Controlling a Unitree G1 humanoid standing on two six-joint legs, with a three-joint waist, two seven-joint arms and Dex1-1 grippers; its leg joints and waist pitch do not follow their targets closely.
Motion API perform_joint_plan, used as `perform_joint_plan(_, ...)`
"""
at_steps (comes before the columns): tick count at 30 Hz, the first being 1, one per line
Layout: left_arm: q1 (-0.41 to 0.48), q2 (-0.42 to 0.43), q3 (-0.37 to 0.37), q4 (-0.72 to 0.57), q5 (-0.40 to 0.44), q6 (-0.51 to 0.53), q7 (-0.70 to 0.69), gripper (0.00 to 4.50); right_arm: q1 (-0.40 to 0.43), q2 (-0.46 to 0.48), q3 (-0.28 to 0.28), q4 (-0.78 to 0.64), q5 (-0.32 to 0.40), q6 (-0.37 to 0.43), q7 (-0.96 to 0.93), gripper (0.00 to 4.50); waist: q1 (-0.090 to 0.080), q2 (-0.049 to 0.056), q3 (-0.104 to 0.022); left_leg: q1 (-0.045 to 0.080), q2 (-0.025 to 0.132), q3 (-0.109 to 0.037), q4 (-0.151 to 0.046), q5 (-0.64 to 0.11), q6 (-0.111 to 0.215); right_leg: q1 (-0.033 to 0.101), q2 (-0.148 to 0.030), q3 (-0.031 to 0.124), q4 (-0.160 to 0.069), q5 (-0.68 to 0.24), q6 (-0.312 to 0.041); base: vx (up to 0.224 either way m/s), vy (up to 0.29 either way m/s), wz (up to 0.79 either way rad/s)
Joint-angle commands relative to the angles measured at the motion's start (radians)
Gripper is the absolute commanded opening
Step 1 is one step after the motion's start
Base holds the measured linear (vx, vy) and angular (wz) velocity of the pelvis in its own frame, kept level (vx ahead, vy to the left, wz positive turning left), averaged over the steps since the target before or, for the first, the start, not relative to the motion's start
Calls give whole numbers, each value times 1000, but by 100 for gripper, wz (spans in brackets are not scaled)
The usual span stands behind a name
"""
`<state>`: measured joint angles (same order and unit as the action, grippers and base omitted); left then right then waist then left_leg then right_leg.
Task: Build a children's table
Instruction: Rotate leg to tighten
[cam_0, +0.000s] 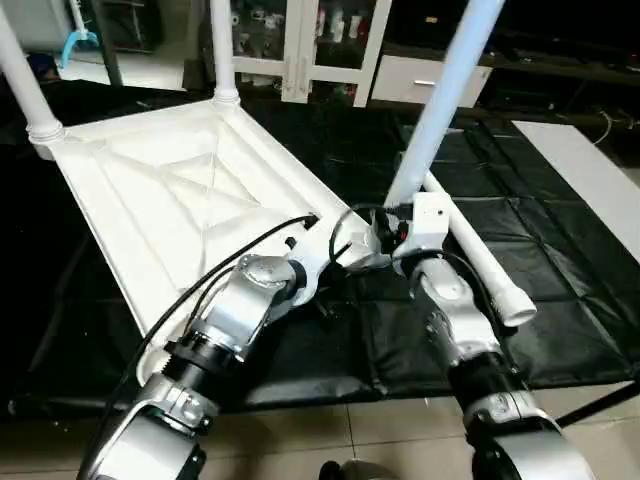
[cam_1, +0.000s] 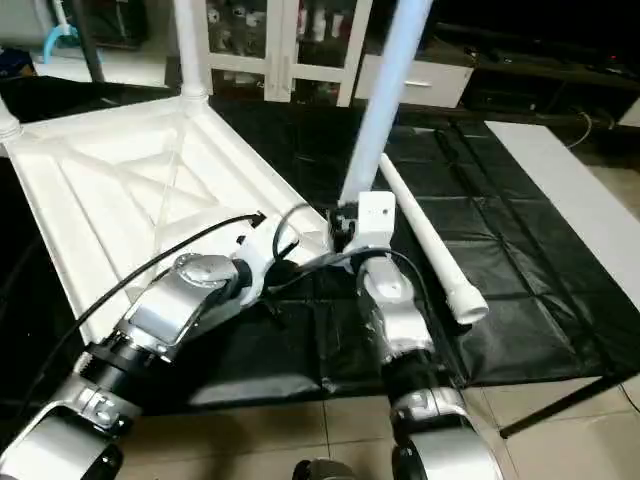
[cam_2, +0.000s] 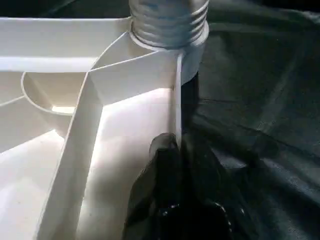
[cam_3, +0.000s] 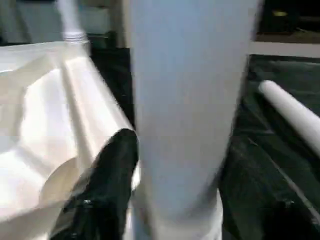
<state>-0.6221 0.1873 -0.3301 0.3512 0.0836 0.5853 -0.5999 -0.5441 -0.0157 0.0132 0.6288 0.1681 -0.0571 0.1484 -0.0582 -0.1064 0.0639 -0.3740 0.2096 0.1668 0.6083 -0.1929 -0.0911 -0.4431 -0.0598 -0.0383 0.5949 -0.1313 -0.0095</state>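
While our left gripper (cam_2: 172, 150) pinches the upturned white tabletop (cam_0: 190, 190) rim, our right gripper (cam_3: 150, 165) grasps a tilted leg (cam_0: 445, 90).

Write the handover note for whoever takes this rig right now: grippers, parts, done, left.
Left gripper: shut on the tabletop's near edge wall, beside the corner socket.
Right gripper: around the third leg, one finger against it; grip not clear.
Parts: tabletop lies underside up on the black cover. Two legs stand in the far sockets. The third leg's threaded end sits at the near right socket, tilted. The fourth leg lies loose on the cover.
Done: two legs fitted.
Left: seat the third, fit the fourth, flip the table.
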Motion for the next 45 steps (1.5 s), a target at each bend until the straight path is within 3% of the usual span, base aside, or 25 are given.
perform_joint_plan(1, -1, 29, 9, -7, 26, -21, -4, 0, 13, -20, 22, -57, 20, 14, 49, 278, 10, 22, -73, -7, 3, 3, -79, -277, 27, 69, -44, 26, -71, -305, -144, 0, 0, 0)
perform_joint_plan(2, 18, 62, -18, -17, 19, -82, -68, 0, 47, -53, 25, -138, 60, 38, 114, 278, 11, 21, -75, -2, 4, 3, -77, -267, 30, 67, -44, 25, -74, -315, -137, 0, 0, 0)
perform_joint_plan(4, 43, 107, -39, -31, 6, -178, -155, 0, 101, -123, 43, -244, 170, 178, 322, 304, 17, 24, -77, 3, 9, 4, -76, -235, 50, 69, -43, 30, -66, -249, -154, 0, 0, 0)
perform_joint_plan(6, 56, 130, -50, -41, -6, -229, -209, 0, 121, -159, 51, -274, 195, 213, 404, 330, 24, 25, -73, 3, 14, 8, -77, -223, 68, 67, -47, 30, -65, -223, -187, 0, 0, 0)
perform_joint_plan(9, 106, 215, -80, -96, -61, -299, -398, 0, 160, -306, 81, -292, 206, 229, 655, 330, 32, 28, -75, 7, 16, 7, -77, -208, 63, 67, -49, 29, -61, -218, -208, 0, 0, 0)
perform_joint_plan(10, 107, 216, -80, -97, -61, -299, -400, 0, 160, -308, 81, -292, 205, 229, 657, 330, 37, 28, -70, 10, 19, 10, -78, -221, 61, 65, -48, 30, -61, -228, -219, 0, 0, 0)
perform_joint_plan(11, 128, 246, -81, -129, -101, -288, -476, 0, 165, -368, 85, -277, 200, 220, 763, 330, 41, 28, -69, 12, 18, 12, -78, -243, 55, 63, -47, 30, -64, -253, -221, 0, 0, 0)
perform_joint_plan(14, 147, 270, -79, -174, -150, -273, -537, 0, 147, -413, 75, -252, 212, 229, 832, 330, 51, 26, -63, 22, 18, 18, -78, -286, 43, 52, -46, 31, -73, -324, -209, 0, 0, 0)
perform_joint_plan(16, 160, 283, -82, -205, -176, -264, -582, 0, 137, -446, 85, -255, 225, 244, 894, 330, 54, 26, -63, 17, 19, 14, -81, -287, 32, 56, -50, 30, -73, -361, -193, 0, 0, 0)
perform_joint_plan(21, 167, 290, -83, -220, -189, -274, -617, 0, 117, -472, 97, -267, 278, 321, 1015, 315, 63, 23, -65, 16, 18, 13, -79, -273, 35, 58, -51, 30, -72, -367, -185, 0, 0, 0)
perform_joint_plan(30, 167, 304, -77, -250, -209, -246, -654, 0, 106, -489, 129, -227, 272, 345, 1148, 257, 72, 26, -69, 14, 19, 11, -78, -235, 32, 61, -53, 27, -65, -327, -196, 0, 0, 0)
perform_joint_plan(35, 169, 303, -72, -249, -201, -239, -656, 0, 105, -475, 115, -205, 244, 326, 1102, 226, 71, 26, -70, 13, 18, 12, -78, -223, 29, 63, -52, 27, -62, -302, -204, 0, 0, 0)
perform_joint_plan(38, 158, 290, -73, -227, -162, -227, -598, 0, 88, -430, 81, -149, 193, 273, 944, 215, 65, 27, -69, 11, 16, 11, -79, -240, 18, 62, -53, 26, -65, -336, -195, 0, 0, 0)
perform_joint_plan(39, 141, 249, -56, -184, -125, -186, -493, 0, 71, -378, 49, -91, 141, 243, 746, 212, 57, 28, -69, 7, 14, 7, -80, -254, -1, 64, -53, 24, -67, -387, -172, 0, 0, 0)
perform_joint_plan(41, 121, 192, -21, -141, -107, -132, -375, 0, 59, -330, 20, -50, 102, 225, 562, 206, 45, 29, -67, 6, 9, 3, -79, -285, -30, 60, -53, 19, -74, -486, -135, -27, 0, -5)
perform_joint_plan(44, 78, 102, 43, -79, -80, -16, -171, 0, 52, -256, -21, -20, 56, 239, 283, 196, 32, 24, -68, -2, 5, -3, -79, -291, -46, 63, -54, 14, -82, -543, -95, 0, 0, 0)
perform_joint_plan(45, 61, 65, 73, -56, -80, 27, -102, 0, 51, -225, -32, -12, 34, 240, 176, 195, 28, 21, -70, 5, -1, -2, -72, -307, -43, 55, -52, 8, -91, -583, -65, 0, 0, 0)
